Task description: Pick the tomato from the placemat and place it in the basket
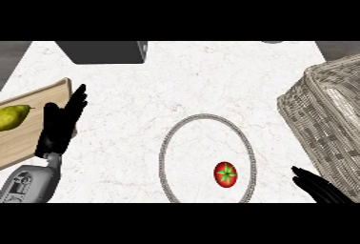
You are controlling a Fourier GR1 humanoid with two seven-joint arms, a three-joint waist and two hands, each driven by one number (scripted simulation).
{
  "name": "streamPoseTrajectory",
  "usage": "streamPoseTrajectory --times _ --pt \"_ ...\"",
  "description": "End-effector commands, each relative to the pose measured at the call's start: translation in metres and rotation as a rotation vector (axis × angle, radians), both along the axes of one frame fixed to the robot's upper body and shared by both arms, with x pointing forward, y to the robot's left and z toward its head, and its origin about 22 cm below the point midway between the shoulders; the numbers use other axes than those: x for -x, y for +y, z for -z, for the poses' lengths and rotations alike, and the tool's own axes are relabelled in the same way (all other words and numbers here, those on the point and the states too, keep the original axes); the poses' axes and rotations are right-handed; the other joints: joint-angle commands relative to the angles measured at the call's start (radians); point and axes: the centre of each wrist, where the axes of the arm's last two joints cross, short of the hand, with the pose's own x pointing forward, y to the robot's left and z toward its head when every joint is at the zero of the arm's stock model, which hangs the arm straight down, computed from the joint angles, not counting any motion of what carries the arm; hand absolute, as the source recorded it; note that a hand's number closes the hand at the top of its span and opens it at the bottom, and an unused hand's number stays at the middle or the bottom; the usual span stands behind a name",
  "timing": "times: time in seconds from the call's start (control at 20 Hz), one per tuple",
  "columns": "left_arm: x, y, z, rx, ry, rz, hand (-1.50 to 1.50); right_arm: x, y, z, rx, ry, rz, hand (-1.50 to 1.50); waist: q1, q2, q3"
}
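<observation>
A red tomato (225,174) with a green stem star lies on the white round placemat (205,117), near its lower right rim. The woven wicker basket (330,119) stands at the right edge of the counter. My right hand (321,187) shows at the lower right, fingers straight and open, a short way right of the tomato and just below the basket. My left hand (61,124) rests open at the left, fingers pointing up, far from the tomato.
A wooden cutting board (32,138) with a yellow-green pear (13,117) lies at the left edge, partly behind my left hand. A dark grey box (105,51) stands at the back of the white marble counter (197,76).
</observation>
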Motion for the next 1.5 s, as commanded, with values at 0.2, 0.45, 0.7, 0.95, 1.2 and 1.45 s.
streamPoseTrajectory --times 0.2,0.45,0.7,0.95,1.2,1.45 --pt "-0.01 0.001 0.013 0.024 0.001 0.01 0.0 0.007 0.009 0.005 -0.023 0.004 0.072 -1.5 0.004 0.002 0.002" --pt "0.007 -0.011 -0.002 0.001 -0.005 0.015 0.0 -0.011 0.018 0.029 -0.022 -0.058 0.147 -1.5 0.017 0.001 0.002" --pt "-0.009 -0.007 0.011 -0.007 0.005 0.007 0.0 -0.013 0.023 0.042 -0.03 -0.053 0.152 -1.5 0.008 0.002 0.002" --pt "0.001 -0.005 0.007 -0.003 0.008 0.012 0.0 -0.018 0.042 0.05 -0.024 -0.008 0.141 -1.5 0.012 0.001 0.002" --pt "-0.007 -0.006 0.014 -0.004 0.002 0.018 0.0 -0.039 0.056 0.101 -0.025 -0.014 0.115 -1.5 0.013 0.003 0.002" --pt "-0.005 -0.005 0.0 -0.01 0.004 0.008 0.0 -0.05 0.081 0.1 -0.032 -0.019 0.122 -1.5 0.014 0.002 0.002"
